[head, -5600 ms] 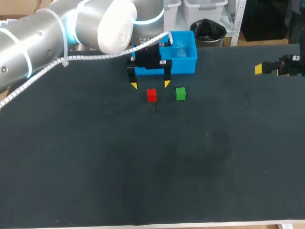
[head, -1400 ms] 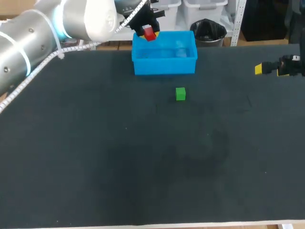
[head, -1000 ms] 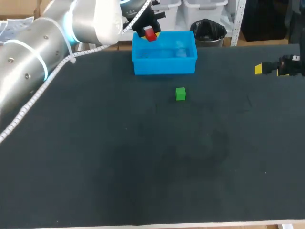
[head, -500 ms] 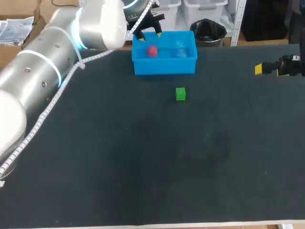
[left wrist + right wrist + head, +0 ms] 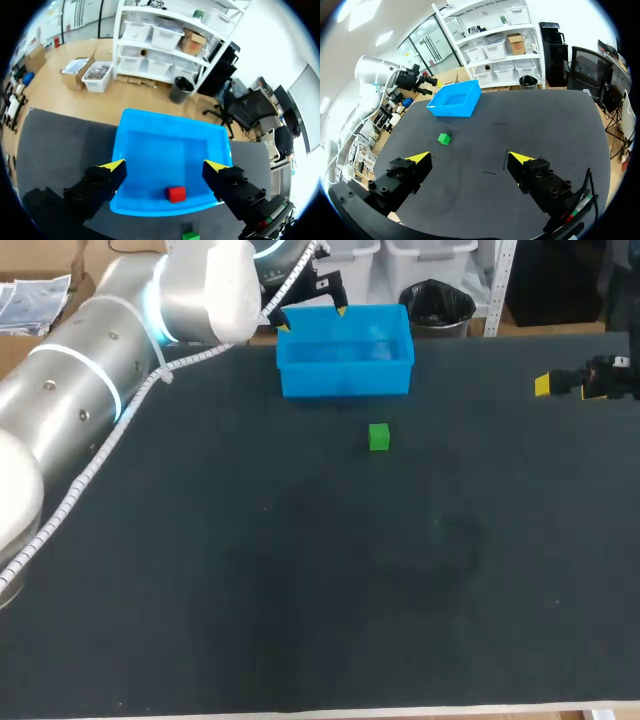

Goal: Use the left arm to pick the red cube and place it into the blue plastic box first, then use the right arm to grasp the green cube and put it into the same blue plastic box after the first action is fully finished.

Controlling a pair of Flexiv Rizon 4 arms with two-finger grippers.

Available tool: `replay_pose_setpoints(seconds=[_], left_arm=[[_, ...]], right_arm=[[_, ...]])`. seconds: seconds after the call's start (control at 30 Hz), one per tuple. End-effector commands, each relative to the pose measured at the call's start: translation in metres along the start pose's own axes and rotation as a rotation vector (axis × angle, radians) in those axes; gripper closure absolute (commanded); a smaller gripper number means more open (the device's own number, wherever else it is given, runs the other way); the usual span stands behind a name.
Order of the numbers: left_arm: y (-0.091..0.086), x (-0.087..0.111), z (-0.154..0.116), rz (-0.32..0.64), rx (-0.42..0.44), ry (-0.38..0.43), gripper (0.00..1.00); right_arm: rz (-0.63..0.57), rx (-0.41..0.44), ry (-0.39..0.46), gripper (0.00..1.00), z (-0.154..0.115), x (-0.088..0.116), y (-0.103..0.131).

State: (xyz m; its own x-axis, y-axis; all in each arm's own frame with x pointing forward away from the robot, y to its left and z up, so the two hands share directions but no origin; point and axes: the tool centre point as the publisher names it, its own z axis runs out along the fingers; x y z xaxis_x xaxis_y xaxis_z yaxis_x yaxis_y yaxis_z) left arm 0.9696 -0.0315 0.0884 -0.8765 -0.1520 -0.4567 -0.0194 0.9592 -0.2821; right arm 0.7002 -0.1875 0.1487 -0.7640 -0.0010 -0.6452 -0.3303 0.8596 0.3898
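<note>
Red cube [image 5: 176, 194] in blue box [image 5: 345, 380]
L gripper [image 5: 312, 318] apart overhead; R gripper [image 5: 468, 159] apart, parked bc green cube [image 5: 378, 437] is 2nd.

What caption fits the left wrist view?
Open left gripper over the blue box, red cube lying inside.

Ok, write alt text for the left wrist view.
The red cube lies inside the blue plastic box, seen from above between the open, empty fingers of the left gripper. The green cube sits on the dark table just outside the box, on the side nearest the red cube.
</note>
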Motion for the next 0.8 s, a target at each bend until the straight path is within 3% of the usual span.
replay_pose_setpoints(seconds=[0.03,0.53,0.8], left_arm=[[0.008,0.007,-0.012,0.009,0.020,0.027,0.00],[0.045,0.047,-0.055,0.068,0.075,-0.003,0.00],[0.066,0.084,-0.059,0.094,0.082,0.034,0.00]], right_arm=[[0.000,0.002,0.001,0.00,0.000,0.000,0.000],[0.000,0.002,0.001,0.00,0.000,0.000,0.000],[0.000,0.002,0.001,0.00,0.000,0.000,0.000]])
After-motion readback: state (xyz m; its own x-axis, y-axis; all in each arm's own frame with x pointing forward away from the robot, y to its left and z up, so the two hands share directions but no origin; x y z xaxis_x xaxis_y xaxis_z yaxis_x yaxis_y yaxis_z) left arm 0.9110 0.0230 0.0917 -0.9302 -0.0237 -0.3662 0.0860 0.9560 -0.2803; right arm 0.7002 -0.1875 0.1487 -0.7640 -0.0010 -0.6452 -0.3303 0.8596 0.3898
